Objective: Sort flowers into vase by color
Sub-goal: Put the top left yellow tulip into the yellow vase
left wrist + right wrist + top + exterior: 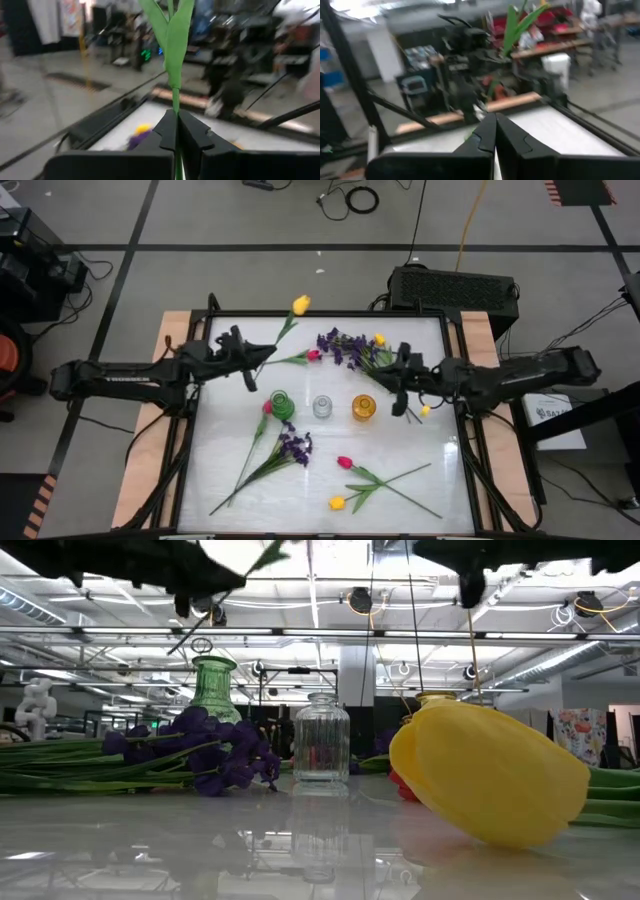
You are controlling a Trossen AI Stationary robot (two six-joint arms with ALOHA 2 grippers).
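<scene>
White and glossy, the tabletop (330, 510) carries three small vases in a row at its middle: a green vase (281, 404), a clear vase (322, 406) and an amber vase (363, 407).

The left tool (252, 360) sits high over the far left part, pinched shut on a green stem (175, 100) whose leaves fan out just beyond its tips; in the high view that stem runs out to a yellow tulip (300, 304) past the far edge. The right tool (402, 394) is also closed, just beside the amber vase, and a thin stem with a small yellow bud (425, 410) lies on the table near it, not in its grip.

Loose flowers lie well apart: a purple sprig (294, 446) and pink tulip (268, 408) near the green vase, another purple bunch (342, 345) at the far side, a red tulip (344, 462) and a yellow one (337, 502) near the front.

To seat the left-hand tulip well, I would turn the stem upright with its cut end down, centre it over the amber vase's mouth, and lower it slowly so the tall flower does not tip the vase. The right arm should clear first.
</scene>
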